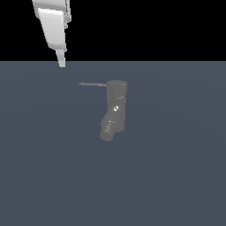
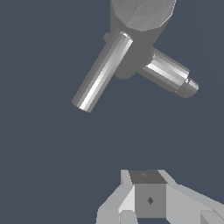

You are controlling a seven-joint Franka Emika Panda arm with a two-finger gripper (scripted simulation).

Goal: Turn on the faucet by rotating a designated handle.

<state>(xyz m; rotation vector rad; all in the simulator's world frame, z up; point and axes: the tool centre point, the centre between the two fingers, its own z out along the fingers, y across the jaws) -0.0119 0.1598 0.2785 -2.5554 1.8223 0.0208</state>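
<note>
**Handle untouched, arm hanging off to one side**

The handle [image 1: 92, 84] juts level from the top of the faucet [image 1: 114, 110], pointing toward the exterior view's left. The faucet stands near the middle of the blue-grey floor [image 1: 176, 176], its bent spout angling down toward the camera. In the wrist view the handle [image 2: 102, 72] and faucet [image 2: 142, 17] lie apart from the gripper [image 2: 146, 197]. The gripper [image 1: 62, 62] hangs above and left of the handle's tip, clear of it; whether its claw is wide or narrow cannot be told.
</note>
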